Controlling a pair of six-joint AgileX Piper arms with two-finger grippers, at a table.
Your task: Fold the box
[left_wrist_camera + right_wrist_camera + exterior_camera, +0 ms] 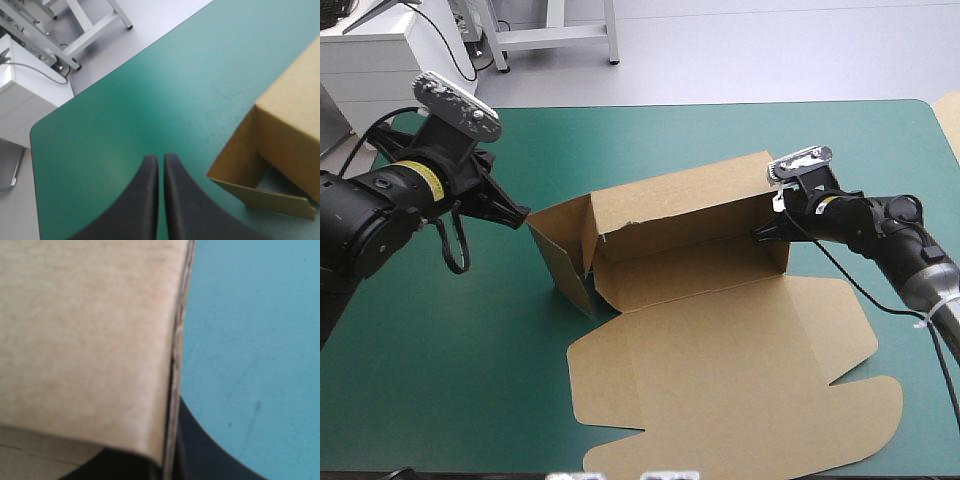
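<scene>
While the fold is only part done, you have the box (690, 265) near the middle of the teal-green table (440, 380), with its base on the cover.

- **Done:** the long far wall stands upright. The panels at the left end are up but splay outward, untucked. The right end wall is raised too.
- **Left to do, by judgement:** the broad near part of the sheet, with its rounded flaps, lies flat toward the table's near edge. The near wall must be raised and the end panels tucked before you have an open tray.

**Tools:** the right gripper (765, 232) pinches the top edge of the right end wall. Its wrist view shows the board's edge between the black fingers. The left gripper (518, 213) has its fingers pressed together with nothing between them. Its tip is well above the left end flap, and it does not touch.

**Count:** one box, two grippers, three raised sides, one flat near section.
</scene>
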